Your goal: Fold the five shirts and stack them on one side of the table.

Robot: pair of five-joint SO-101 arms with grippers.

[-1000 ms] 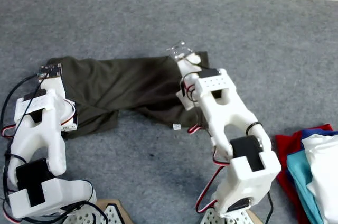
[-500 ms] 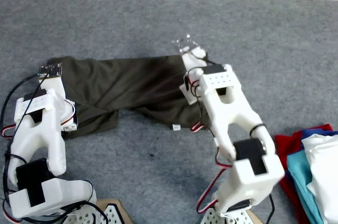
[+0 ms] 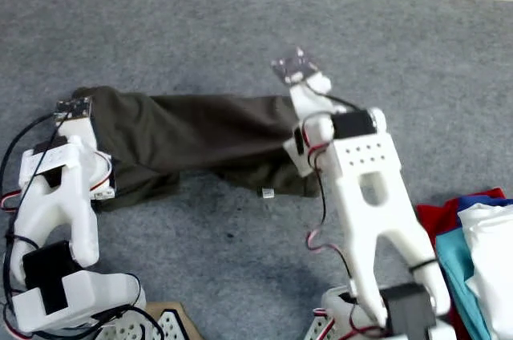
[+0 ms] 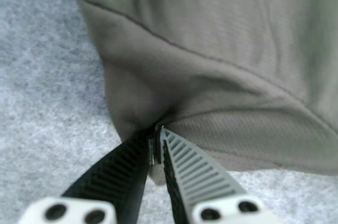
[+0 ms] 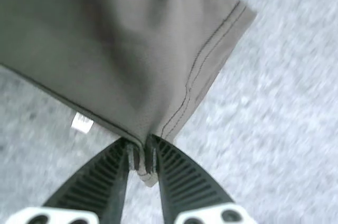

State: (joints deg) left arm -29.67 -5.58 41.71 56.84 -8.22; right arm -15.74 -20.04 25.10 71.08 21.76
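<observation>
Writing: one small white label [image 5: 82, 122] hangs off the hem of the olive shirt [image 3: 200, 135]. In the high view it shows as a pale fleck at the shirt's lower edge, just right of centre. The print on it is too small for me to read. I see no other lettering on the cloth.

Left arm [image 3: 56, 196]: it rises along the left edge of the high view and is folded forward, with its wrist over the shirt's left end. The left gripper [image 4: 157, 145] is pinched nearly closed, with a bunched corner of olive fabric caught between its ribbed fingers.

Right arm [image 3: 369, 188]: it stretches from the bottom right of the high view up toward the centre, with its wrist at the shirt's right end. The right gripper [image 5: 140, 163] is also clamped tight, nipping the stitched hem corner between its fingertips.

Shirt: it spans between the two grippers across the left and centre of the high view, over the grey table [image 3: 240, 27], creased along its lower edge.

A pile of shirts [image 3: 473, 252] in red, blue, teal and white sits at the lower right edge of the high view, apart from the olive one.
</observation>
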